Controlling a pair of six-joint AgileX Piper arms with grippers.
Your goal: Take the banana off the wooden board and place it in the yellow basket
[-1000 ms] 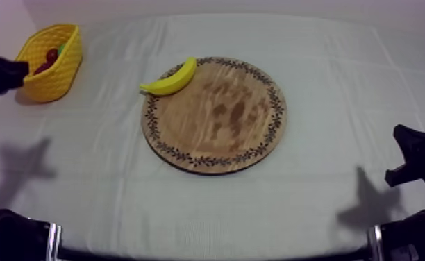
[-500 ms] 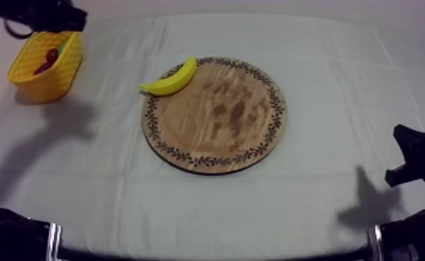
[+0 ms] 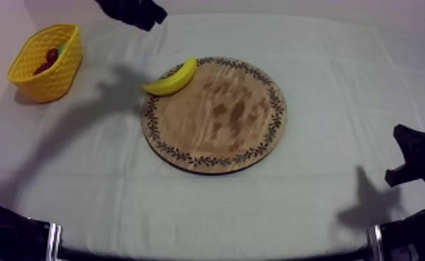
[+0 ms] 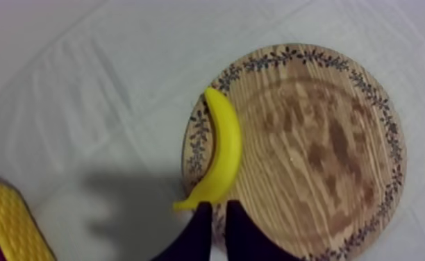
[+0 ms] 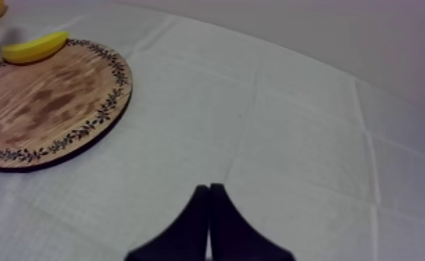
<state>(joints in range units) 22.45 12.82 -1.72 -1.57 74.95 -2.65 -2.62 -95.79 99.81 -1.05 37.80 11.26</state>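
The yellow banana [image 3: 170,78] lies on the upper-left rim of the round wooden board [image 3: 215,114], one tip hanging over the cloth. My left gripper [image 3: 142,12] hangs at the table's back edge, behind and left of the banana. In the left wrist view its black fingers [image 4: 219,205] stand a narrow gap apart just short of the banana's [image 4: 222,149] near tip, holding nothing. The yellow basket [image 3: 45,61] sits at the far left. My right gripper [image 3: 410,156] rests low at the right, its fingers [image 5: 210,186] together as a wedge.
A small red fruit [image 3: 48,59] and something green lie inside the basket. The basket's corner [image 4: 7,222] stands on the cloth left of the board [image 4: 305,146]. Bare cloth stretches between basket and board, and right of the board [image 5: 48,104].
My left arm has swung from beside the basket up and to the right along the back edge, ending behind the banana. Its shadow now falls next to the banana. The right arm is still.
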